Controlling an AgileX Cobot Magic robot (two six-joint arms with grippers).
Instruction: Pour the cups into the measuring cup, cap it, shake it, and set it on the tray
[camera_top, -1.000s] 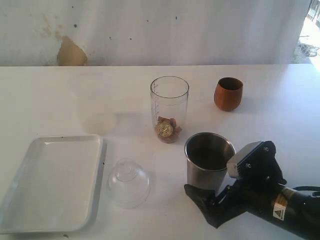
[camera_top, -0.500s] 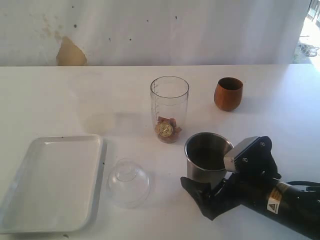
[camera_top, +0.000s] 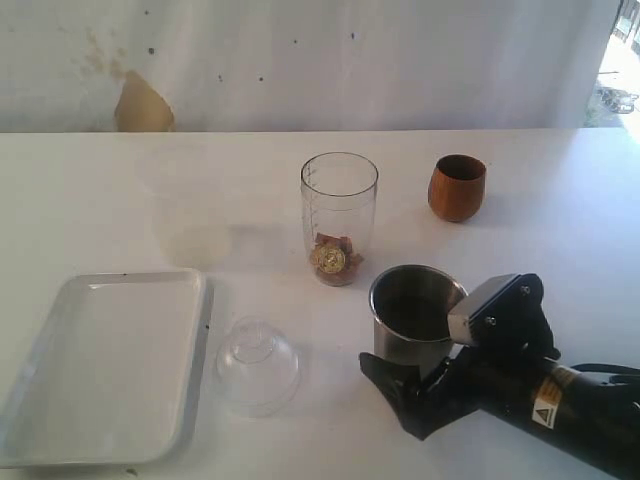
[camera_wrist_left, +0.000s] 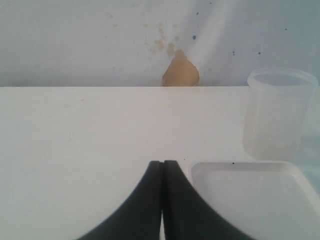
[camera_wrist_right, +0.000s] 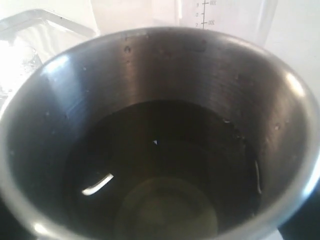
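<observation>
The right gripper (camera_top: 402, 388) has its jaws around the upright steel tumbler (camera_top: 416, 310) of dark liquid; whether they squeeze it is unclear. The measuring cup (camera_top: 339, 215) stands just beyond that gripper. The left gripper (camera_wrist_left: 162, 165), pinched closed and empty, is just beside the tray (camera_wrist_left: 240, 200).

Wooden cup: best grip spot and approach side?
Grip the wooden cup across its rounded belly, fingers level. It stands upright with its mouth open, so a side grasp should keep it level until the pour. Come from the right arm's side: the measuring cup stands to its left and the tumbler nearer the camera. Its contents can't be seen.
</observation>
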